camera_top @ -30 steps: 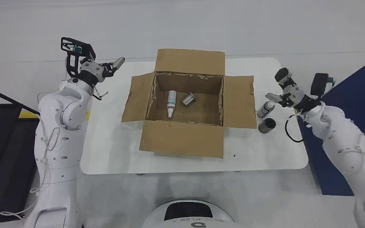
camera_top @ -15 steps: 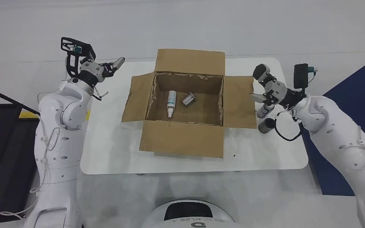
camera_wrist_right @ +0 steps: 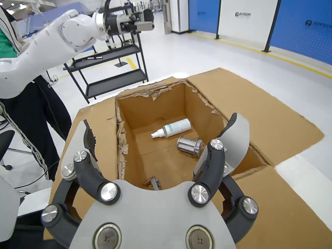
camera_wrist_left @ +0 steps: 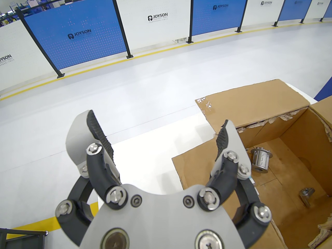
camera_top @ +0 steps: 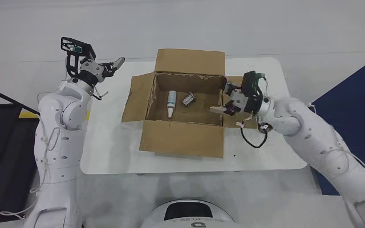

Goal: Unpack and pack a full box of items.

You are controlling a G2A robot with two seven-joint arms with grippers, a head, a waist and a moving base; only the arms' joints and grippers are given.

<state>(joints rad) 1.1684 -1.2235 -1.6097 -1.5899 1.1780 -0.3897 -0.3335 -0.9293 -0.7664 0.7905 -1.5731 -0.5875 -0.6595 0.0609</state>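
An open cardboard box [camera_top: 181, 138] stands mid-table with its flaps folded out. On its floor lie a white spray bottle [camera_top: 170, 103] [camera_wrist_right: 172, 128], a metal cylinder part [camera_top: 188, 98] [camera_wrist_right: 189, 145] [camera_wrist_left: 260, 156] and a small metal bracket [camera_wrist_right: 153, 182] [camera_wrist_left: 306, 195]. My right gripper [camera_top: 223, 100] [camera_wrist_right: 162, 133] hangs open and empty over the box's right side, facing into it. My left gripper [camera_top: 117, 64] [camera_wrist_left: 158, 128] is open and empty, held high beyond the box's far-left flap, off the table corner.
A dark can [camera_top: 266, 127] stands on the white table [camera_top: 171, 162] beside the right flap, partly hidden by the right arm. A black shelf cart [camera_wrist_right: 114, 60] stands on the floor past the box's left side.
The right arm has swung leftward from the table's right edge, near the cans, to above the box's right side. The left arm has kept still.
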